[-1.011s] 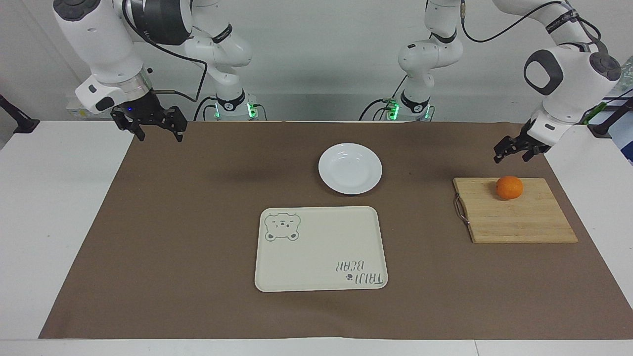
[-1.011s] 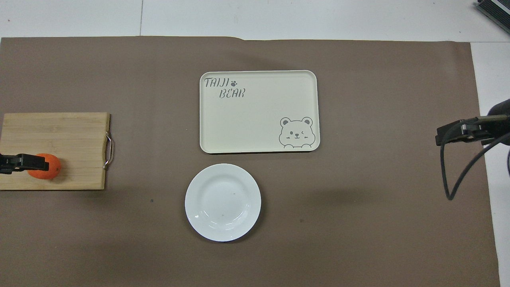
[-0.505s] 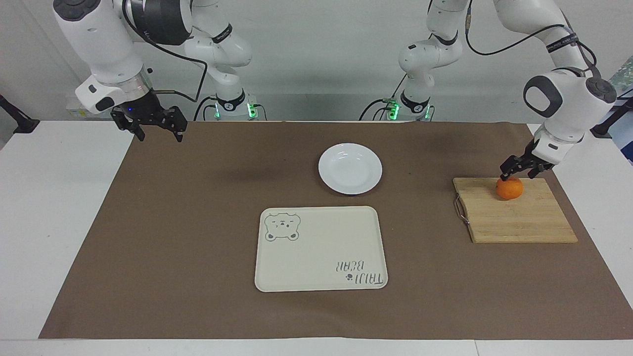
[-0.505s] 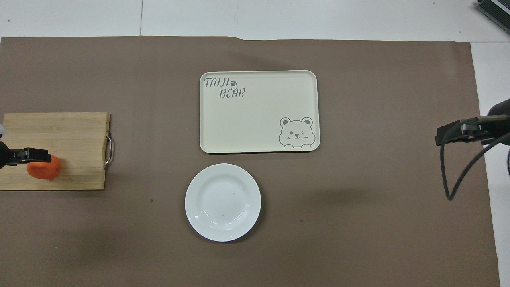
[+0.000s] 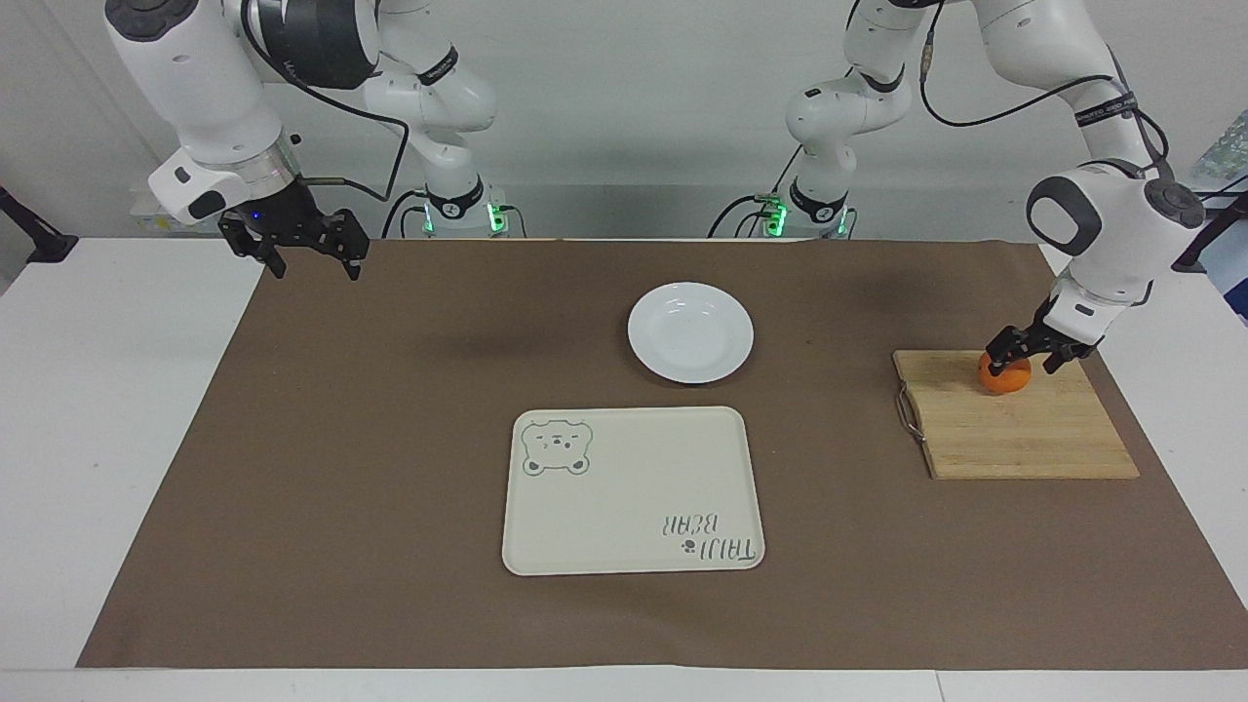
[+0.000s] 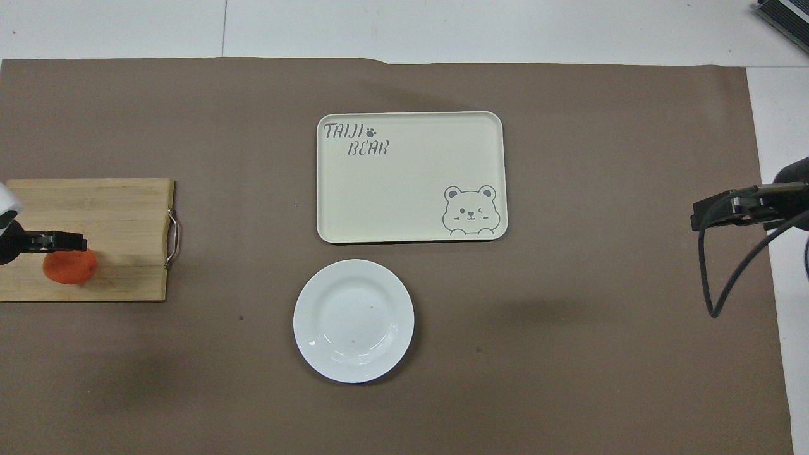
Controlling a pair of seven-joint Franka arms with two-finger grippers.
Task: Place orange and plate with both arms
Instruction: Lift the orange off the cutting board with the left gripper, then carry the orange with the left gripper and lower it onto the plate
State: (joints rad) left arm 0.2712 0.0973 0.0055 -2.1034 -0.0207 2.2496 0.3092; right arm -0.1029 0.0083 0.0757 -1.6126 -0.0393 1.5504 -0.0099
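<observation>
Brown paper covers the desk (image 5: 390, 487). At its left-arm end, the left claw (image 5: 1019, 355) has dropped, spread, to just above the orange (image 5: 1004, 376) on a wooden board (image 5: 1024, 439), apparently ungripped. Right claw (image 5: 297, 249) waits spread at its corner. Mid-desk, the plate (image 5: 690, 331) sits beside a "TAIJI BEAR" tray (image 5: 634, 492).

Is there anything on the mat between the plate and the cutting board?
No. In the overhead view the brown mat is bare between the plate and the board; the facing view agrees.
</observation>
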